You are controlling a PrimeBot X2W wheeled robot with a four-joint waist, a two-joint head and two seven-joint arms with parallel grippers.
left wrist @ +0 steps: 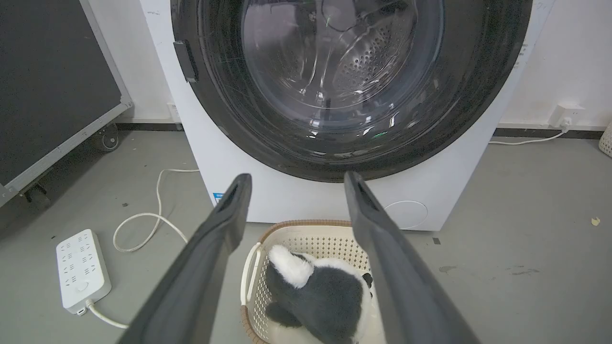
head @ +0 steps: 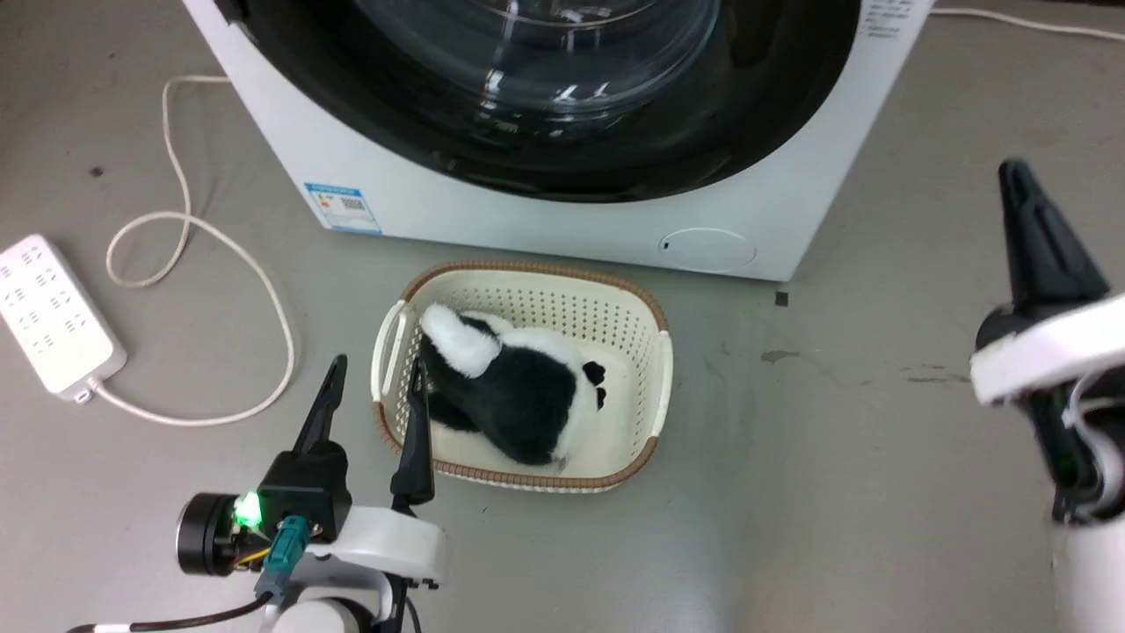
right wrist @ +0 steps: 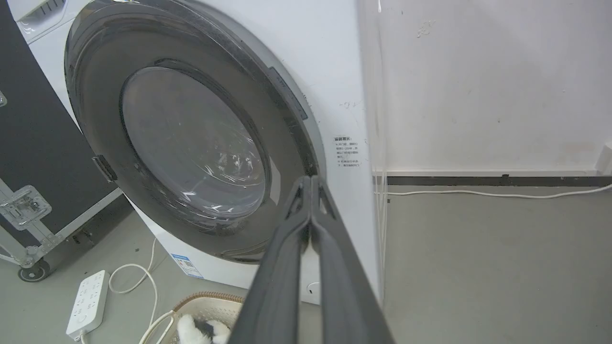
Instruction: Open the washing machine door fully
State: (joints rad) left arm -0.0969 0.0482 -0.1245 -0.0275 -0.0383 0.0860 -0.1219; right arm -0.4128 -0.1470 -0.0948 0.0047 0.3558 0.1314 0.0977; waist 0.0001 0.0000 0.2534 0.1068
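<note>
A white power strip [head: 57,312] is lying on the grey floor [head: 835,457] at the far left, its pale cord [head: 189,229] looping toward the washing machine [head: 369,176]; just right of it the left claw [head: 378,365] is hovering well above the floor with its two dark fingers spread wide, holding nothing, one finger crossing the left rim of a cream basket [head: 657,352]; a black-and-white plush toy [head: 518,387] is lying inside the basket, which is sitting on the floor just in front of the machine.

The washing machine door [head: 747,123] is filling the upper middle of the head view, a glossy black ring around a bulging glass window; it is lying flat against the front of the machine, not swung out.

From the left wrist, the spread left claw [left wrist: 296,177] is pointing at the lower edge of the door [left wrist: 478,95], apart from it; a small dark block [left wrist: 185,61] is sitting on the door's left rim.

At the far right the right claw [head: 1015,171] is hanging above the floor, well apart from the machine; from its own wrist the right claw [right wrist: 311,179] is showing its fingers pressed together on nothing, tips lining up with the right edge of the door [right wrist: 105,119]; whether they are touching it I cannot tell.
</note>
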